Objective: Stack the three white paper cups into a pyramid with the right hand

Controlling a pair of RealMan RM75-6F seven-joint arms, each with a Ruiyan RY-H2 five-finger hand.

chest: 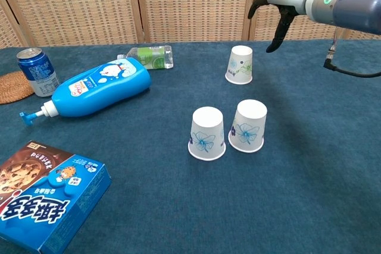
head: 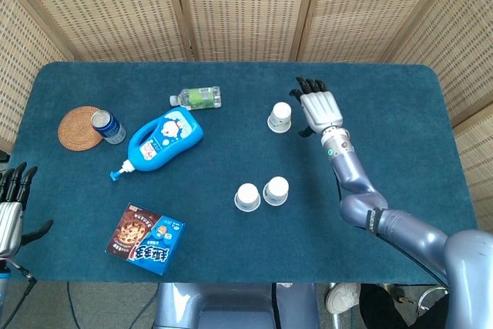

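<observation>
White paper cup (head: 280, 117) stands just left of the raised robot hand (head: 317, 103).

Our right arm reaches far forward over the table, and our right hand (head: 318, 106) hovers palm down, empty, its dark fingers (chest: 277, 35) spread and curling downward. Our left hand (head: 11, 207) hangs at the near left edge, fingers apart, holding nothing.
</observation>
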